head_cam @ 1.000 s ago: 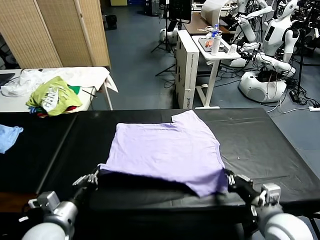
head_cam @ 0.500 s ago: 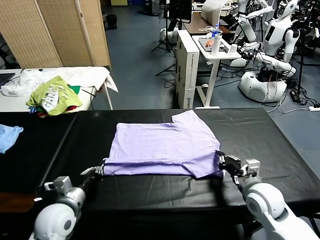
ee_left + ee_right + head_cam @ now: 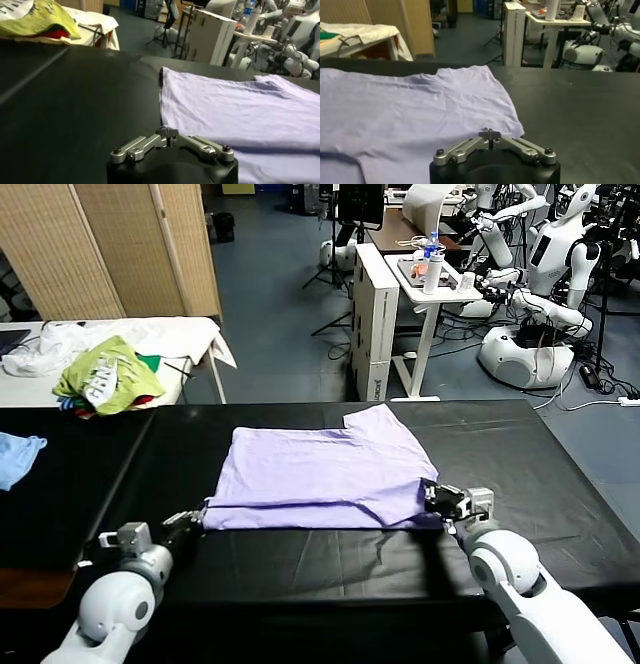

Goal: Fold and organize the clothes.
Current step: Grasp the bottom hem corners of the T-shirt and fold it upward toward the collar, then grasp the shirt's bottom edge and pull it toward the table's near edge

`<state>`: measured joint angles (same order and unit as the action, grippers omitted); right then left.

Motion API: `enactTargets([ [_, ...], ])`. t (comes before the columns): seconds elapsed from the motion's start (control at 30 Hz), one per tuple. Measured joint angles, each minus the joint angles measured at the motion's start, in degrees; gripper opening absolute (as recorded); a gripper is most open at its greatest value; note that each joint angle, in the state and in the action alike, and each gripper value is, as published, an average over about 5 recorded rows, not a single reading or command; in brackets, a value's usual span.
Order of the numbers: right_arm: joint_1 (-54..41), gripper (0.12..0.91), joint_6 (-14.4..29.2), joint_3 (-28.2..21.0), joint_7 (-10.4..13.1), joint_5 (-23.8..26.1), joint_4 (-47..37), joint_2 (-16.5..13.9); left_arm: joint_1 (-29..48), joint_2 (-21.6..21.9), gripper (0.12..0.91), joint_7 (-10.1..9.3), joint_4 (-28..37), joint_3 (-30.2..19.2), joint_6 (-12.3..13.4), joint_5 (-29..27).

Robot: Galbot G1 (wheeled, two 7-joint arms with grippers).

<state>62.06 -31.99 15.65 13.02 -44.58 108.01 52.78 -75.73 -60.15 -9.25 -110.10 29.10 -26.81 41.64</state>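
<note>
Lying flat at centre of black table [image 3: 560, 474], lavender T-shirt [image 3: 320, 474] is partly folded, near hem doubled over. Left gripper [image 3: 190, 518] is pinched shut on near-left fold corner; right gripper [image 3: 440, 496] is clamped on near-right corner. Fabric is judged thin, light, limp, prone to sagging and creasing; corners and fold edge are judged best holds. Surface is matte, faintly wrinkled; one sleeve is seen projecting at far right.

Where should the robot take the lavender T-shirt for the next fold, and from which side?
By the two near corners of the T-shirt, coming low from the robot's side. It lies flat, so only its thin near edge can be pinched; the left hand and right hand are already shut there.
</note>
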Motion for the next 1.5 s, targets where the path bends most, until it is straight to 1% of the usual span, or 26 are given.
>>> enactTargets([
  [0.03, 0.67, 0.378, -0.29, 0.42, 0.01, -0.18, 0.72, -0.17, -0.09, -0.01, 0.181, -0.21, -0.06, 0.05, -0.07, -0.03],
  [0.07, 1.45, 0.454, -0.59, 0.88, 0.01, -0.29, 1.52, -0.36, -0.24, -0.03, 0.224, -0.42, -0.19, 0.17, -0.14, -0.01],
  [0.1, 2.32, 0.511, -0.81, 1.37, 0.00, -0.29, 2.35, -0.55, -0.47, -0.06, 0.267, -0.60, -0.40, 0.37, -0.23, 0.02],
  [0.2, 5.42, 0.700, -1.13, 3.14, -0.12, 0.26, 5.11, -1.29, -1.48, -0.19, 0.455, -0.90, -1.31, 1.14, -0.59, 0.03],
  [0.23, 6.54, 0.752, -1.11, 3.79, -0.17, 0.58, 6.06, -1.55, -1.93, -0.26, 0.512, -0.91, -1.67, 1.40, -0.72, 0.01],
  [0.27, 7.69, 0.810, -1.08, 4.47, -0.24, 0.93, 6.99, -1.79, -2.39, -0.35, 0.587, -0.92, -2.03, 1.64, -0.83, -0.01],
  [0.3, 8.84, 0.848, -1.03, 5.13, -0.33, 1.28, 7.87, -1.99, -2.91, -0.48, 0.644, -0.92, -2.46, 1.87, -0.94, -0.03],
  [0.37, 10.96, 0.892, -0.89, 6.26, -0.53, 2.04, 9.32, -2.22, -4.01, -0.80, 0.767, -0.91, -3.43, 2.28, -1.14, -0.07],
  [0.4, 11.92, 0.899, -0.83, 6.73, -0.63, 2.38, 9.90, -2.28, -4.59, -0.99, 0.814, -0.89, -3.98, 2.44, -1.22, -0.13],
  [0.47, 13.54, 0.905, -0.74, 7.48, -0.76, 2.87, 10.79, -2.31, -5.78, -1.38, 0.879, -0.80, -5.04, 2.64, -1.30, -0.37],
  [0.57, 15.37, 0.907, -0.70, 8.38, -0.83, 3.19, 11.63, -2.31, -7.48, -1.91, 0.903, -0.56, -6.02, 2.69, -1.21, -1.22],
  [0.67, 16.69, 0.900, -0.60, 9.02, -1.06, 3.55, 11.88, -2.28, -8.65, -2.22, 0.906, -0.37, -6.22, 2.64, -1.06, -1.84],
  [0.73, 17.28, 0.867, -0.52, 9.20, -1.25, 3.80, 11.88, -2.23, -8.98, -2.28, 0.907, -0.29, -6.21, 2.63, -0.97, -1.89],
  [0.9, 17.60, 0.723, -0.43, 9.00, -1.45, 4.11, 11.48, -2.04, -8.92, -2.33, 0.907, -0.22, -5.96, 2.61, -0.71, -1.83],
  [0.97, 17.49, 0.680, -0.41, 8.78, -1.51, 4.21, 11.20, -1.98, -8.69, -2.38, 0.907, -0.21, -5.76, 2.54, -0.64, -1.79],
  [1.07, 17.40, 0.564, -0.37, 8.54, -1.73, 4.39, 10.75, -1.92, -8.33, -2.40, 0.905, -0.12, -5.47, 2.36, -0.61, -1.75],
  [1.1, 17.40, 0.502, -0.36, 8.50, -1.86, 4.45, 10.60, -1.91, -8.25, -2.40, 0.898, -0.04, -5.35, 2.30, -0.59, -1.75],
  [1.17, 17.42, 0.392, -0.35, 8.44, -2.15, 4.53, 10.39, -1.90, -8.13, -2.39, 0.853, 0.13, -5.08, 2.22, -0.53, -1.79],
  [1.2, 17.43, 0.316, -0.34, 8.43, -2.26, 4.54, 10.33, -1.90, -8.11, -2.39, 0.812, 0.22, -4.96, 2.19, -0.49, -1.83],
  [1.23, 17.45, 0.259, -0.33, 8.43, -2.28, 4.51, 10.30, -1.93, -8.12, -2.38, 0.753, 0.31, -4.85, 2.16, -0.45, -1.89],
  [1.3, 17.52, 0.173, -0.35, 8.52, -1.91, 4.13, 10.46, -2.12, -8.22, -2.36, 0.642, 0.46, -4.77, 2.11, -0.40, -1.99],
  [1.33, 17.61, 0.149, -0.43, 8.65, -1.52, 3.68, 10.66, -2.31, -8.32, -2.33, 0.567, 0.53, -4.81, 2.10, -0.39, -2.02],
  [1.4, 17.90, 0.139, -0.86, 9.05, -0.53, 2.31, 11.24, -2.84, -8.60, -2.23, 0.453, 0.52, -5.05, 2.09, -0.40, -2.03],
  [1.43, 18.13, 0.139, -1.26, 9.32, -0.08, 1.52, 11.60, -3.15, -8.81, -2.09, 0.377, 0.37, -5.27, 2.10, -0.45, -1.97],
  [1.5, 18.82, 0.139, -2.42, 9.98, 0.43, 0.19, 12.40, -3.88, -9.39, -1.65, 0.265, -0.19, -5.92, 2.22, -0.64, -1.70],
])
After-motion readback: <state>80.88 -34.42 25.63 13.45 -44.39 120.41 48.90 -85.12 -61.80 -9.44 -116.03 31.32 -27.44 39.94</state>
